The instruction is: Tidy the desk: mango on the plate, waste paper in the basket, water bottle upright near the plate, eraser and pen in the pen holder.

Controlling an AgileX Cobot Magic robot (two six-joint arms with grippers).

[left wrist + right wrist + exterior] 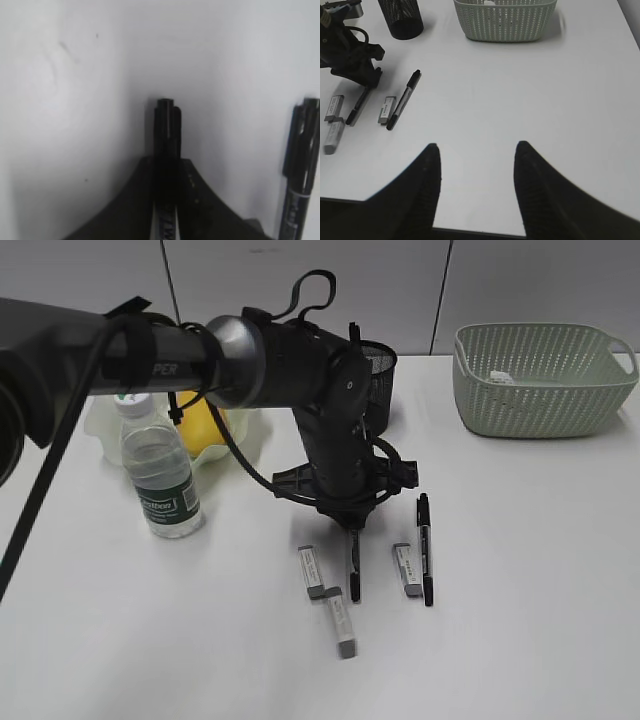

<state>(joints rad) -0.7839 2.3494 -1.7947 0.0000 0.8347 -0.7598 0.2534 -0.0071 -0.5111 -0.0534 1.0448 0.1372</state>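
Left gripper (352,540) down on a pen (354,575) on the white tabletop (520,590); right gripper (476,165) hangs apart over bare surface.

The basket (540,380) sits far right with the waste paper (501,377) inside; the plate (240,440) at left holds the mango (203,428), partly hidden by the left arm, with the water bottle (160,470) upright just beside it. The pen holder (380,365) stands behind the arm. The left gripper's jaws are clamped on the pen, a second pen (425,550) lies near, and three erasers (312,572) surround them.
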